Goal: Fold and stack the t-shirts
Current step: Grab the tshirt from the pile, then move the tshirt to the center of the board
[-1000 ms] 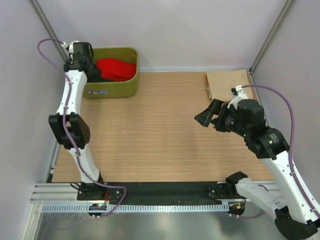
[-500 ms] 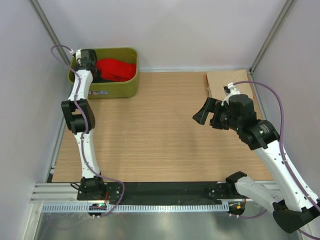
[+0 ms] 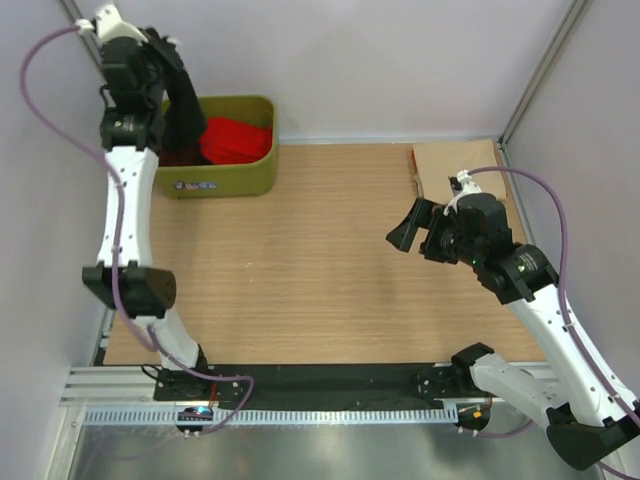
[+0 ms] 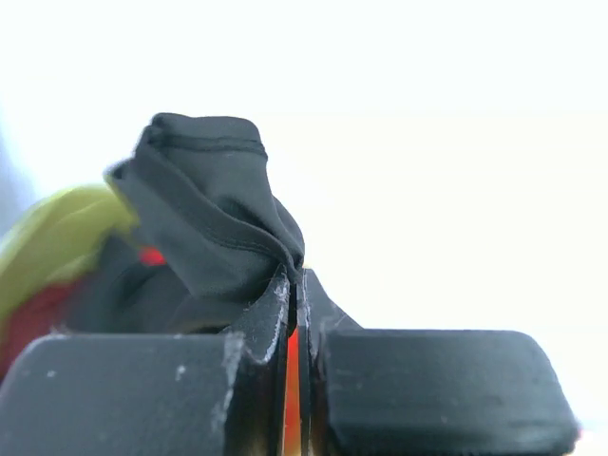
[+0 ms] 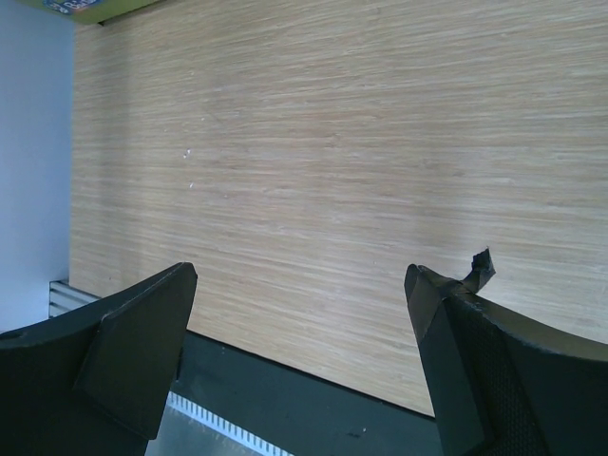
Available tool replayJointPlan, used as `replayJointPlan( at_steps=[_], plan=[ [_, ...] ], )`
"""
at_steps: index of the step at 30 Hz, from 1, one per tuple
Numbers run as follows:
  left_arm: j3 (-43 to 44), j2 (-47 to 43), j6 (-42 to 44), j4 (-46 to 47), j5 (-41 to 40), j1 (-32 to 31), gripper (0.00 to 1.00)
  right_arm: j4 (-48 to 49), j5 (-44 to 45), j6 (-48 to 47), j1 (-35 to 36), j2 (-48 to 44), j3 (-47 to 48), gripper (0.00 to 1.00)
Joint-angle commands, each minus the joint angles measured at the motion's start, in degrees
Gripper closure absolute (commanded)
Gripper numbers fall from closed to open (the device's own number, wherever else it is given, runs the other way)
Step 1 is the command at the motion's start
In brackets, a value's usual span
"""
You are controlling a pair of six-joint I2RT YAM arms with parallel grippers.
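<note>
My left end effector (image 4: 296,282) clamps the black t-shirt (image 4: 209,218), right end effector (image 5: 299,275) apart; only the beige t-shirt (image 3: 455,165), 2 o'clock, looks folded.

Black t-shirt (image 3: 184,108): soft dark cloth, bunched, hanging as long narrow drape from left gripper (image 4: 295,285), held high over olive-green tub (image 3: 225,180) at table's far left corner. Lower end reaches down into tub. Left wrist view: stitched hem bunched above closed fingers, cloth pinched between them.
Red t-shirt (image 3: 236,140): bright crumpled heap inside tub, just right of black drape.
Beige t-shirt (image 3: 455,165): folded flat rectangle on table (image 3: 300,280), far right corner, well apart from tub.
</note>
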Motion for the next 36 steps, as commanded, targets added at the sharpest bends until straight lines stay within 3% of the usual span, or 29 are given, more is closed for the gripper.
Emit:
replayJointPlan(
  at_steps=[1, 4, 7, 10, 14, 15, 17, 18, 19, 24, 28, 36],
  plan=[
    [-1.18, -12.82, -11.61, 9.38, 18.99, -0.27, 1.00, 0.91, 0.78, 0.55, -0.03, -2.74, -0.72, 0.00],
    [-4.17, -18.45, -17.16, 9.91, 29.98, -3.08, 1.00, -0.58, 2.62, 0.11, 0.05, -4.93, -0.90, 0.00],
    [-14.08, -26.88, -19.90, 9.30, 35.91, -6.24, 1.00, -2.77, 3.42, -0.16, 0.05, -6.61, 0.76, 0.00],
    [-31.82, -37.92, -19.38, 8.42, 38.39, -13.26, 1.00, -4.71, 3.51, -0.42, -0.03, -7.92, 2.17, 0.00],
    [-59.76, -50.70, -18.76, 7.63, 34.88, -23.28, 0.96, -8.58, 5.61, -1.56, -0.03, -9.15, 1.74, 0.00],
    [-70.60, -52.55, -20.16, 7.54, 34.78, -24.60, 0.90, -9.02, 5.62, -1.82, 0.05, -9.68, 0.96, 0.00],
    [-79.37, -56.84, -21.39, 7.45, 34.44, -26.98, 0.76, -9.90, 5.70, -1.91, -0.03, -11.26, -2.55, 0.00],
    [-83.59, -58.00, -21.83, 7.36, 35.22, -27.16, 0.62, -10.08, 5.44, -1.74, -0.03, -11.70, -3.87, 0.00],
    [-88.68, -59.32, -21.75, 5.36, 34.88, -27.16, 0.56, -9.90, 5.01, -1.22, 0.05, -12.14, -6.93, 0.00],
    [-94.26, -64.52, -21.13, -2.57, 25.39, -27.25, 0.37, -1.75, -1.58, 3.96, 0.05, -12.15, -18.63, 0.12],
    [-94.36, -58.74, -19.22, -3.10, 18.98, -27.08, 0.33, 10.89, -1.25, 7.57, 1.19, -7.68, -26.20, 0.26],
    [-85.49, -41.94, -17.88, -1.43, 6.66, -25.94, 0.35, 26.38, 0.53, 0.57, 7.00, 18.58, -19.28, 0.38]
  ],
)
